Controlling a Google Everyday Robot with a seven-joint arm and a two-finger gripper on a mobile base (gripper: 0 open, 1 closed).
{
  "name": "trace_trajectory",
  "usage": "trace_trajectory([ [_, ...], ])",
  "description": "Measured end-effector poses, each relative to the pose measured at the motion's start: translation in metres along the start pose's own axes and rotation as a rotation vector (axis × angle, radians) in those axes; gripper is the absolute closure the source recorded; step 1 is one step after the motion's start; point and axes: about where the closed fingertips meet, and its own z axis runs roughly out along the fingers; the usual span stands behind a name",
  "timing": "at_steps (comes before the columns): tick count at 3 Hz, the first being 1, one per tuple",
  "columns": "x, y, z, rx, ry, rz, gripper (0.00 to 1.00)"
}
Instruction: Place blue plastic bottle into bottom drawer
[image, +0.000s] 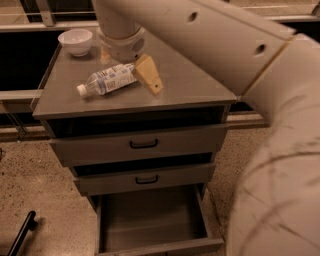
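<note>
Claw (131, 71) points down, fingers (149, 75) spread, beside the blue plastic bottle (107, 80).

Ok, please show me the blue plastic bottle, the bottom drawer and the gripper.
blue plastic bottle (109, 80): camera view, on its printed label.
bottom drawer (150, 220): camera view, on its bare grey floor.
gripper (131, 76): camera view, midway between its open jaws, at the bottle's base end.

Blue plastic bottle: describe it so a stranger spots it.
Find the grey cabinet with three drawers; on its top, the blue plastic bottle lies on its side, white cap toward the front left, beside the gripper. Unlike the white bowl at the back corner, it is long, clear and labelled.
</note>
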Motion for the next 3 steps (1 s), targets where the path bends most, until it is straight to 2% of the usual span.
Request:
trace_trajectory([
  [1,-0.003,-0.008,0.002,0.018,0.000,-0.013,0.00],
  [2,0.000,-0.014,0.004,0.013,-0.005,-0.022,0.00],
  [3,0.011,-0.039,0.026,-0.038,-0.012,-0.064,0.00],
])
